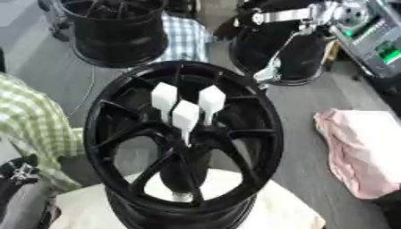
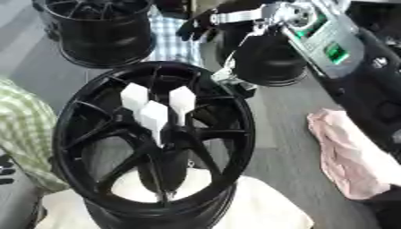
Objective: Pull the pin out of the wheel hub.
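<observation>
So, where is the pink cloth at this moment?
The pink cloth lies on the grey floor at the right edge of both eye views, to the right of the black wheel hub and apart from it.

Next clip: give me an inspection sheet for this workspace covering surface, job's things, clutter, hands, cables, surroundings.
Surface: grey floor; white padding under the near wheel.
Job's things: black wheel hub tilted toward the camera; three white pins standing in its centre, none pulled.
Clutter: pink cloth on the right.
Hands: left hand partly seen at the lower left edge; right arm enters upper right, its hand near the hub's upper right rim, fingers unclear.
Cables: thin cable on the floor, left of the hub.
Surroundings: two more black wheels behind; checked sleeve at left.
</observation>
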### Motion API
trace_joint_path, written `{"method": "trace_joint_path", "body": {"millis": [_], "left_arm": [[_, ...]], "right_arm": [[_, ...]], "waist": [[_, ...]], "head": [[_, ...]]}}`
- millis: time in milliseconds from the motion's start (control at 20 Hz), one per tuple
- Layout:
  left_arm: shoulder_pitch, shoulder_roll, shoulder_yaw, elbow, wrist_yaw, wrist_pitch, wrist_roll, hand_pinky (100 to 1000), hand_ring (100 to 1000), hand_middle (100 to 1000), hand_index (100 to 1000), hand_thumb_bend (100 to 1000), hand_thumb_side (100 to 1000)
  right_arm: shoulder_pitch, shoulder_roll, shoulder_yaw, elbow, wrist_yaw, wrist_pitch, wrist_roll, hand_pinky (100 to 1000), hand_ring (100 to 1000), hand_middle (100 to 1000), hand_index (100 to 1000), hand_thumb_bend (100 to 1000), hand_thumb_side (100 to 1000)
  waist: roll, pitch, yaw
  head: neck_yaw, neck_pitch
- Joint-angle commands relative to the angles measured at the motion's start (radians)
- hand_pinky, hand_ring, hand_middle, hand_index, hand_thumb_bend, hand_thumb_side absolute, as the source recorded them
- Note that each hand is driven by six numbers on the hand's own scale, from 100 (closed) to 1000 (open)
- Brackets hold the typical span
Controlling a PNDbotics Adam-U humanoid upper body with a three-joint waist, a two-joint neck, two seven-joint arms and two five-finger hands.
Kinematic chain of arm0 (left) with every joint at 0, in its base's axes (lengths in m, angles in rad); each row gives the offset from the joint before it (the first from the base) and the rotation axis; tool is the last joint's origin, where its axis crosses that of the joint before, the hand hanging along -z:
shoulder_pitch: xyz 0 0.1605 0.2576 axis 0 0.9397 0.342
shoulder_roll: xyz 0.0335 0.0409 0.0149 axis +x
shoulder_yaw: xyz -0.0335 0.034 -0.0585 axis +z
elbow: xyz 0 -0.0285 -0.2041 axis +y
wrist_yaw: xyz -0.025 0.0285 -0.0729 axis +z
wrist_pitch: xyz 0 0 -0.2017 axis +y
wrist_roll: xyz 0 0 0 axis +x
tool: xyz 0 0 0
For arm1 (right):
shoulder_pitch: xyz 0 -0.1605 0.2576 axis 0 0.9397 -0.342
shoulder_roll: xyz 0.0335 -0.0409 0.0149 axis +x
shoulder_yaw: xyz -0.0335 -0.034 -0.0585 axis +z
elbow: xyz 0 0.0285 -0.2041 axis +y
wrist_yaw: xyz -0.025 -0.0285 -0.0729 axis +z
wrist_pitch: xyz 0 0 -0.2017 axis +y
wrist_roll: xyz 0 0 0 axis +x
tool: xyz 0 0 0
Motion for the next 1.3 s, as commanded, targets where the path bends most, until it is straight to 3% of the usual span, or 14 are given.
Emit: {"method": "trace_joint_path", "body": {"millis": [50,550,1300], "left_arm": [[-0.012,0.023,-0.006,-0.019,0.0,-0.002,-0.006,676,706,645,750,349,576],[-0.018,0.019,-0.009,-0.023,-0.002,0.001,-0.012,676,707,646,750,349,577],[-0.023,0.018,-0.009,-0.026,-0.001,0.001,-0.014,675,707,646,750,350,576]], "right_arm": [[-0.038,0.022,0.02,0.049,0.057,-0.035,0.013,907,963,926,998,455,288],[-0.044,0.109,0.064,0.193,0.167,-0.141,0.013,906,958,910,985,444,285],[-0.03,0.151,0.051,0.316,0.224,-0.194,0.013,895,931,822,924,419,289]], "waist": [[0.003,-0.011,0.003],[0.003,-0.009,0.012],[0.004,-0.004,0.016]], "head": [[-0.004,0.004],[-0.006,0.004],[-0.009,0.0]]}}
